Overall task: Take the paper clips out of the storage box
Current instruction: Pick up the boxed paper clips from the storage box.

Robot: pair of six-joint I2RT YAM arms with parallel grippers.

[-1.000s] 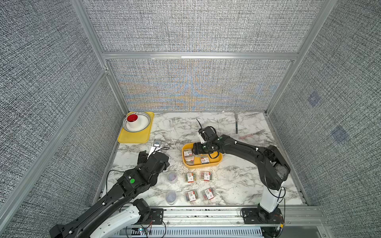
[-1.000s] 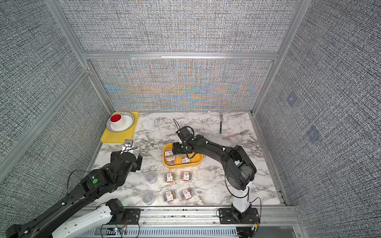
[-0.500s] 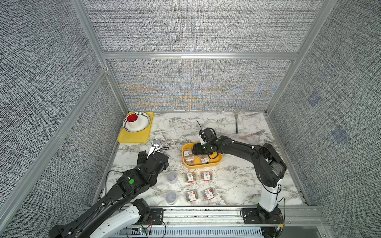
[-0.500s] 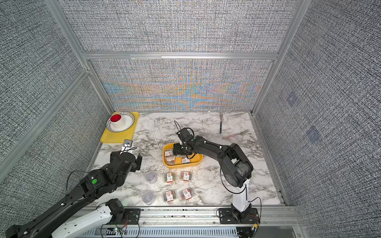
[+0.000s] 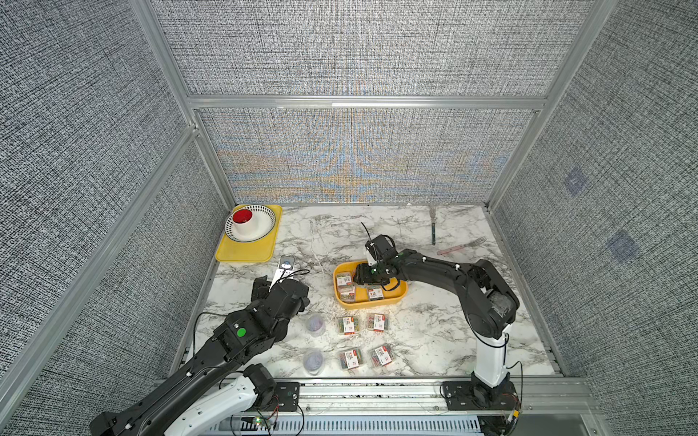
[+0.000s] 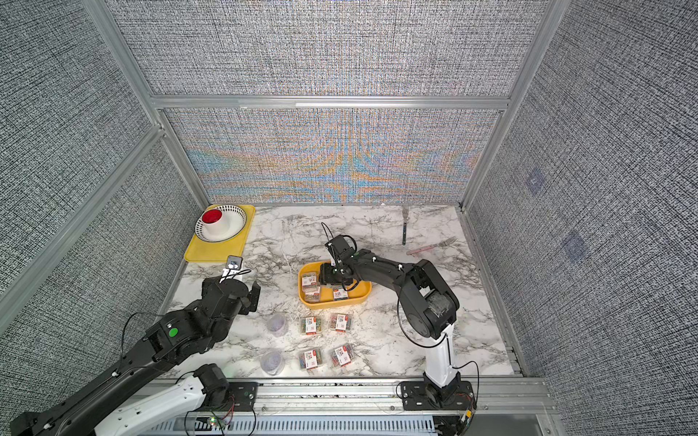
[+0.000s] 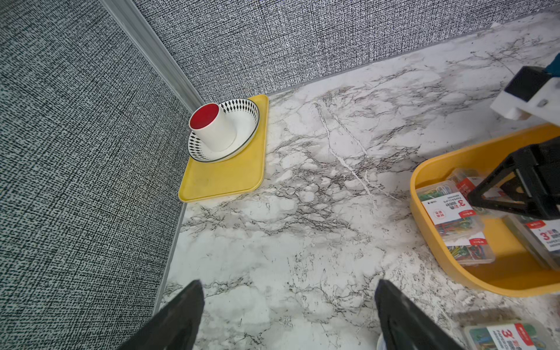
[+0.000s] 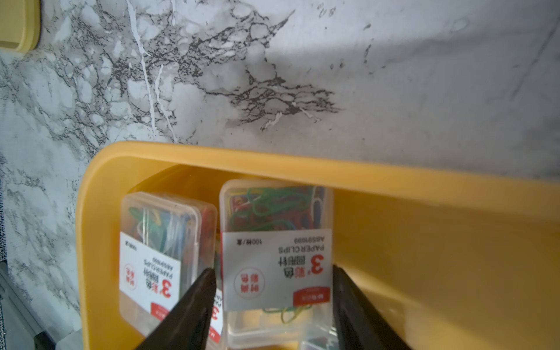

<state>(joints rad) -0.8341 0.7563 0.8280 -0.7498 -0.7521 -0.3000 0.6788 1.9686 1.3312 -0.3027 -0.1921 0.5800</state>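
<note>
ENTRY: paper clips [image 8: 275, 242], pack under grasp.
- Look: clear rectangular case, multicoloured clips inside, white label with red tab.
- Location: inside storage box [image 5: 364, 305], near centre of frame in both top views, beside second pack [image 8: 157, 242].
- Right end effector [image 8: 272, 269]: reaches into box, fingers [image 8: 194, 309] partway closed along pack's long edges, we judge for lift-out. We cannot tell if grip is made.
- Left end effector [image 7: 288, 281]: wide open, empty, over bare tabletop [image 5: 426, 339], we judge to stay clear.
- We count four cases [image 5: 348, 325] and two purplish tubs [image 5: 315, 324] in rows, lower centre, outside box.

Bright, even light; moiré on the back wall [image 5: 351, 170]; right wrist view shows soft shadow across the bench [image 8: 424, 75].
</note>
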